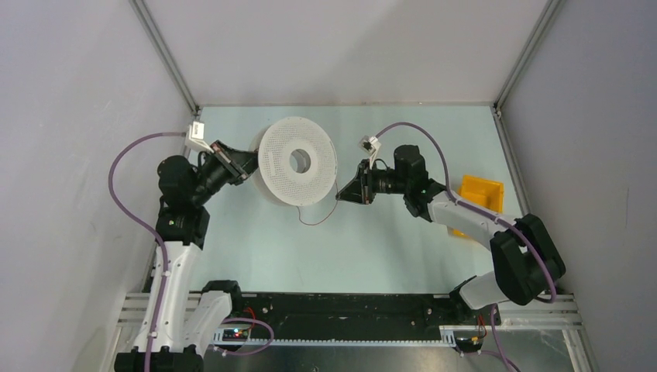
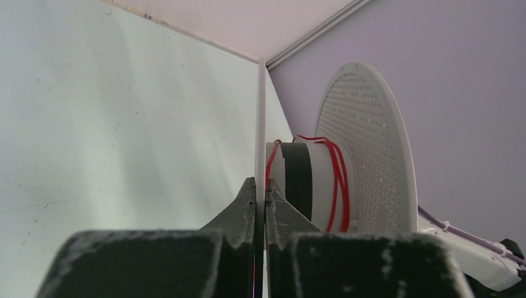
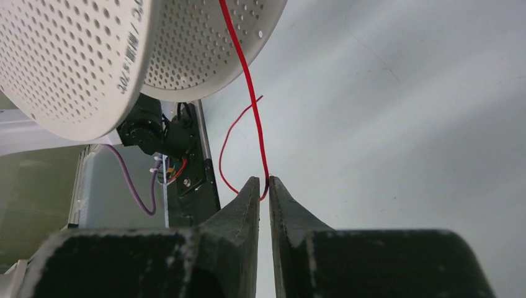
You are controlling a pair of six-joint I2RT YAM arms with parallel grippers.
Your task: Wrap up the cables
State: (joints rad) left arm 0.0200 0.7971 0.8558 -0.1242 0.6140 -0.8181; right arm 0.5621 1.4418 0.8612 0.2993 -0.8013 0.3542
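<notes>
The left gripper clamps the thin rim of the spool, its jaws closed flat on the near flange. Judging by this grip, the job here is to steady the reel on edge so that wire can be laid on from the other side. Just beyond its fingertips several red turns already sit on the hub, beside a black band.

Across the spool, the right gripper has its jaws almost together, with only a slit between them, and the wire is pinched at the very tips. From there one strand runs straight up and away to the flange, looking taut. The grip probably sits near the tips so the strand can be guided round the hub under light tension. A short free tail curls off to the left of the fingers and back up, hanging loose. From overhead, that tail droops just below the right gripper, while the left gripper sits on the spool's opposite edge. Some wire is wound and a little slack is left, so the wrapping looks well along.

Moulded lettering runs across the perforated flange above the right fingers. It is seen at an angle and cannot be read with confidence. No brand name shows anywhere.
</notes>
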